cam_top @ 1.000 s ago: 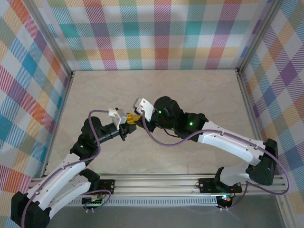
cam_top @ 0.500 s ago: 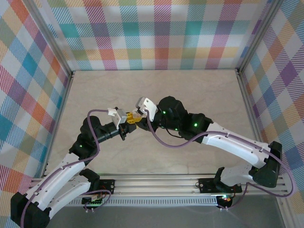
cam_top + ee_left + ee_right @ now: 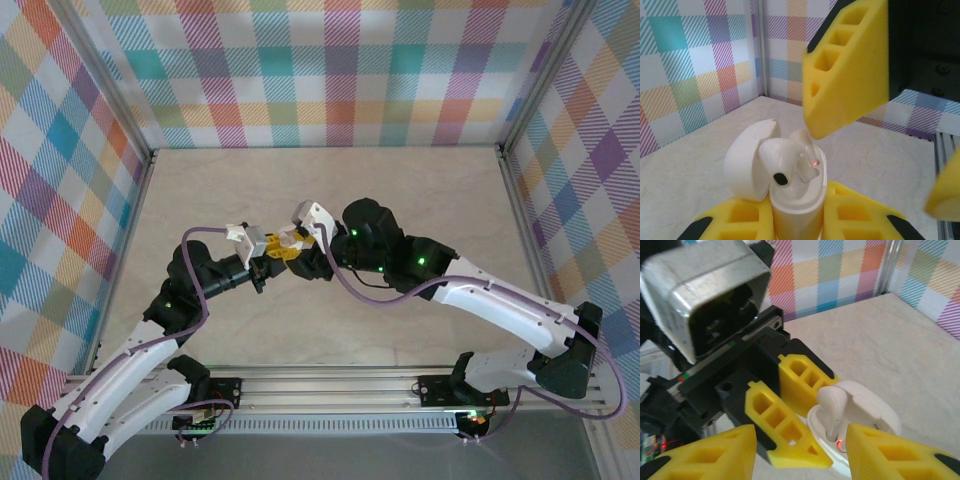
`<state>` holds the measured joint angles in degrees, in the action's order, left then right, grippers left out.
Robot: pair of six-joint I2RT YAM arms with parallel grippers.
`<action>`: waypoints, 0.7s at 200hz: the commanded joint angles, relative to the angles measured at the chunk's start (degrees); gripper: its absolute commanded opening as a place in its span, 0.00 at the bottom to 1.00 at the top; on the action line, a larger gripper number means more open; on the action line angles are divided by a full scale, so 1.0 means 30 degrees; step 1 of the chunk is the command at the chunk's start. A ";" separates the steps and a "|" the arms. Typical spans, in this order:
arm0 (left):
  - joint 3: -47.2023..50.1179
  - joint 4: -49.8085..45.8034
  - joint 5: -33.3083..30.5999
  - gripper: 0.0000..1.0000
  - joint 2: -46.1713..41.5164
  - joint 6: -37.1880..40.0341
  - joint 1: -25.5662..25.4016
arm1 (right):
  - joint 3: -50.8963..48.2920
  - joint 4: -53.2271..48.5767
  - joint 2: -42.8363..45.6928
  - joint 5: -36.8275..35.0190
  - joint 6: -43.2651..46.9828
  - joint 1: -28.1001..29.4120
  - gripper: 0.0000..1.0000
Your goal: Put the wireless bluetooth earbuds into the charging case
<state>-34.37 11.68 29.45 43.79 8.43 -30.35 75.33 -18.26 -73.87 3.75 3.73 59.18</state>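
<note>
My left gripper (image 3: 797,214) is shut on the white charging case (image 3: 796,202), holding it upright with its lid (image 3: 746,161) swung open. A white earbud (image 3: 780,159) stands in the case, its head sticking up above the rim, beside a small red light (image 3: 815,163). In the right wrist view the same earbud (image 3: 833,405) sits stem-down in the case (image 3: 867,412). My right gripper (image 3: 802,455) hangs open over the case, its yellow fingers (image 3: 900,452) apart and touching nothing. From above, both grippers (image 3: 268,248) (image 3: 298,240) meet at mid-table.
The pale table (image 3: 400,190) is walled by plaid panels (image 3: 330,70) at the back and both sides. One right-gripper finger (image 3: 850,65) hangs close above the case. The arms' purple cables (image 3: 345,290) loop near the grippers.
My right gripper has opened, letting go of the earbud, which now stands in the case. The right arm has shifted slightly up and right. The left gripper has stayed put.
</note>
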 commanded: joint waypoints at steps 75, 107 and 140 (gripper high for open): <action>-0.0877 -0.0662 0.0799 0.00 0.0022 0.0265 -0.0167 | 0.6927 -0.6407 -0.3036 0.4184 -0.2106 -0.1725 0.37; -0.0874 -0.0948 0.1051 0.00 -0.0065 0.0311 -0.0167 | 0.7729 -0.7377 -0.3982 0.4958 -0.2150 -0.1941 0.26; -0.0848 -0.0993 0.1277 0.00 -0.0067 0.0385 -0.0167 | 0.7876 -0.7587 -0.4290 0.4878 -0.2151 -0.2025 0.27</action>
<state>-34.87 8.71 31.44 44.07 8.64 -30.35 96.77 -38.63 -86.89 16.45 -2.42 53.49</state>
